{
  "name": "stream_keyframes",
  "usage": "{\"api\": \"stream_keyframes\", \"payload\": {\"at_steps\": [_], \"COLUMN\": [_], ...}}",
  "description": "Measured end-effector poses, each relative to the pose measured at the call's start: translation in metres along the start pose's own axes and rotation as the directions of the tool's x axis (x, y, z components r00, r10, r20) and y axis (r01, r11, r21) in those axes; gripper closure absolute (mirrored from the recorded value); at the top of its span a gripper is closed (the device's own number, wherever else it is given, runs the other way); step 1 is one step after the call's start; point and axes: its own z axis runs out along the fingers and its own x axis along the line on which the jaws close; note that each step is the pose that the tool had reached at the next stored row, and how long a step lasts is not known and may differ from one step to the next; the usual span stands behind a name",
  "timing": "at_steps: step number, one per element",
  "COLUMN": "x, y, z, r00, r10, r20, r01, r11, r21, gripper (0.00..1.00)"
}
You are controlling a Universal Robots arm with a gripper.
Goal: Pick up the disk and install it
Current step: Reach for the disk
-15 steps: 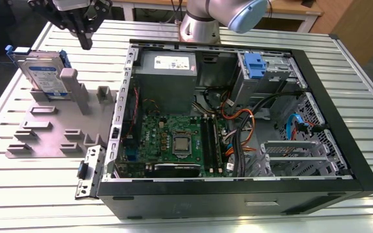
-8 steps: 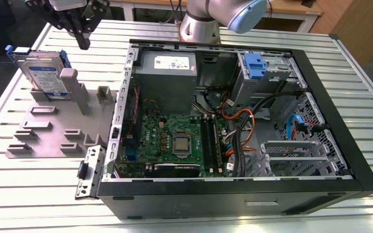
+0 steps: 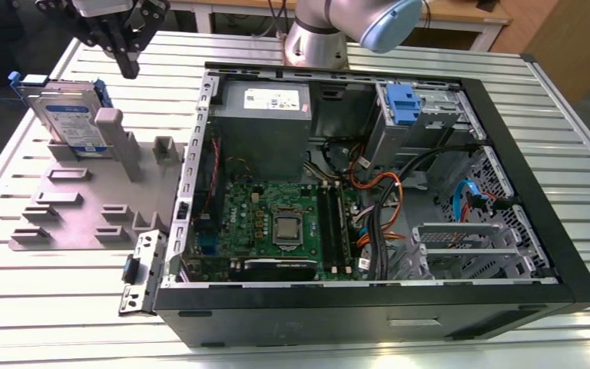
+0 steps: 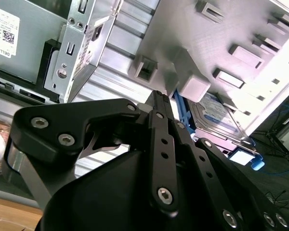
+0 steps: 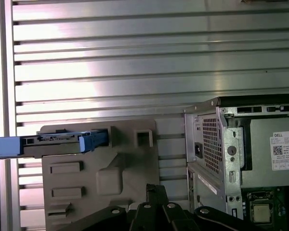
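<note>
The disk [image 3: 70, 117] stands on edge in a slot of the grey holder plate [image 3: 90, 204] at the exterior view's left, its blue-and-white label facing out and a blue bracket along its edges. My gripper [image 3: 130, 71] hangs above it, slightly toward the exterior view's right, clear of the disk and shut with nothing held. Both wrist views show the disk [image 4: 216, 118] [image 5: 53, 143] in the holder beyond the black fingers, which meet at the gripper [image 4: 157, 96] [image 5: 154, 188].
An open computer case [image 3: 525, 165] lies on the slatted metal table [image 3: 59, 300], with a grey power-supply box [image 3: 264, 115], a motherboard [image 3: 280, 227], cables and a drive bay with a blue clip [image 3: 402, 104]. The robot base [image 3: 316, 42] stands behind the case.
</note>
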Motion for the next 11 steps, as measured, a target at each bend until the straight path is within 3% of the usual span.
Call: {"api": "stream_keyframes", "payload": {"at_steps": [11], "x": [0.0045], "y": [-0.0003], "z": [0.0004], "r00": [1.0], "r10": [0.0], "r20": [-0.0006], "r01": [0.0], "r11": [1.0], "r21": [0.0001], "gripper": [0.89]}}
